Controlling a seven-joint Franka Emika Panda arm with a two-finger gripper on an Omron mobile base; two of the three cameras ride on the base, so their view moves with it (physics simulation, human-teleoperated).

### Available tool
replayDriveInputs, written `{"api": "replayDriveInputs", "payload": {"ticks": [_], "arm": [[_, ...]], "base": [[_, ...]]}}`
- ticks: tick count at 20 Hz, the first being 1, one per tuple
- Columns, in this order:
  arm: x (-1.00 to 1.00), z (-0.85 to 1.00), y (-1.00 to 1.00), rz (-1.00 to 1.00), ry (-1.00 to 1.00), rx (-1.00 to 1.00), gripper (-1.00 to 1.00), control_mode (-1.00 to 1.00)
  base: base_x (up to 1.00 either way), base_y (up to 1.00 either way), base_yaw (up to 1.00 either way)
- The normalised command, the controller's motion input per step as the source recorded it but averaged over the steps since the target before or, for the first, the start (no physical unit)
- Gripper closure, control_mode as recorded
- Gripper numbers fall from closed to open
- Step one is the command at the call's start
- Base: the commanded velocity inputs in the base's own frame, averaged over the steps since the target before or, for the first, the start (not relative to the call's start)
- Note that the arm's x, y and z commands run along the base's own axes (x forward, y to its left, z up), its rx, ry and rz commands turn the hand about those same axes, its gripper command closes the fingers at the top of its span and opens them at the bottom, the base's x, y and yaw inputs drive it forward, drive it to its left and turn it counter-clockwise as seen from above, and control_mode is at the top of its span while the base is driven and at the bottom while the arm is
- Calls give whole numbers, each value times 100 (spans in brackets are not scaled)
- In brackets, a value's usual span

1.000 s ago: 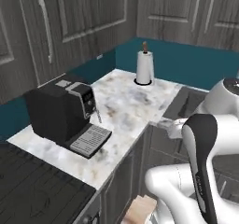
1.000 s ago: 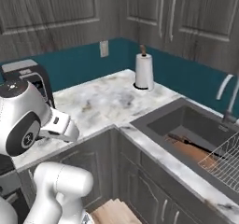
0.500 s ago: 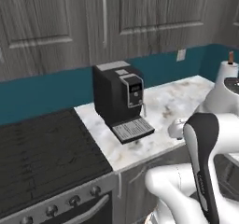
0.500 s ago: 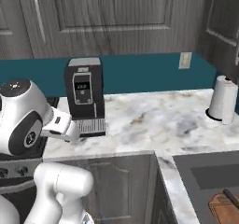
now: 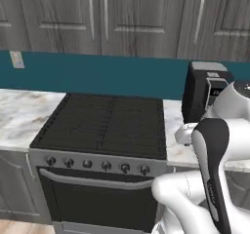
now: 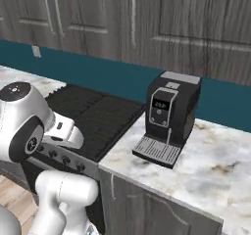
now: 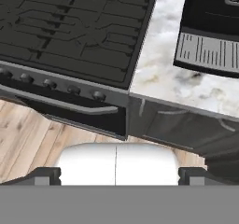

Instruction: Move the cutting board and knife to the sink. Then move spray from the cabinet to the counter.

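One black boxy coffee machine (image 6: 169,116) on white-grey marble counter (image 6: 215,165), right of one black stove (image 5: 105,124); gripper (image 7: 116,175) jaws spread wide, empty.

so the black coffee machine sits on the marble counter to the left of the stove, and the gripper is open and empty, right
Not quite: the coffee machine stands to the right of the stove, not the left, as the left base view shows. The rest holds: it sits on the marble counter, and in the hand view the gripper is open with nothing between its fingertips.

Grey wood-grain wall cabinets (image 5: 122,18) above a teal backsplash (image 5: 97,74), black stove (image 5: 105,126), wooden floor (image 7: 42,129).
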Motion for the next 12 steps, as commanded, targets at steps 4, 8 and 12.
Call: {"api": "replayDriveInputs", "payload": {"ticks": [4, 8, 12], "arm": [[0, 0, 0, 0, 0, 0, -100, 100], [0, 0, 0, 0, 0, 0, -100, 100], [0, 0, 0, 0, 0, 0, -100, 100]], "base": [[-42, -8, 57], [-38, 4, 76], [-6, 21, 85]]}}
